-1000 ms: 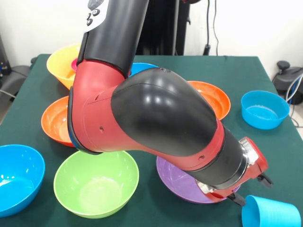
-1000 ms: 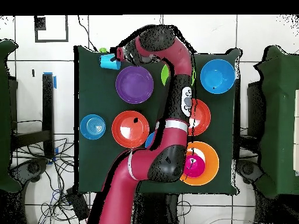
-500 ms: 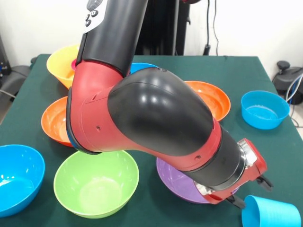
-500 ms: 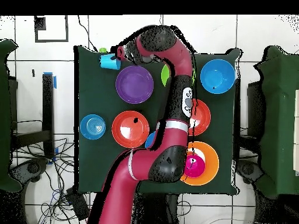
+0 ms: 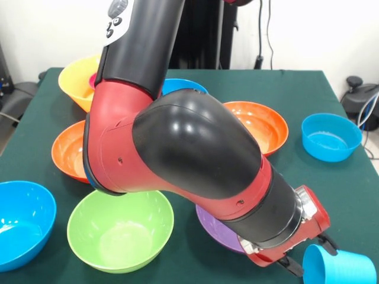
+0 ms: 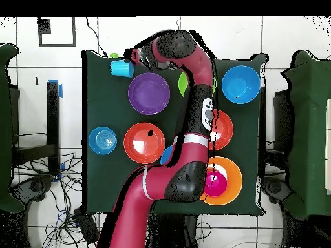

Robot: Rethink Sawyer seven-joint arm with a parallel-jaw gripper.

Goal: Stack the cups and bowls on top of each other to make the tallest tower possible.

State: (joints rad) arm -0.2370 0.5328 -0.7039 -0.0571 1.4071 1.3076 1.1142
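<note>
Lying tipped at the table (image 5: 331, 89) corner, the tumbler (image 5: 339, 266) could be knocked off by the gripper (image 5: 308, 260), whose fingers are open.

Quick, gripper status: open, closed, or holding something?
Gripper: open. It sits right at the mouth of the light-blue cup, which lies on its side at the table's edge, but a grasp is not visible.
</note>
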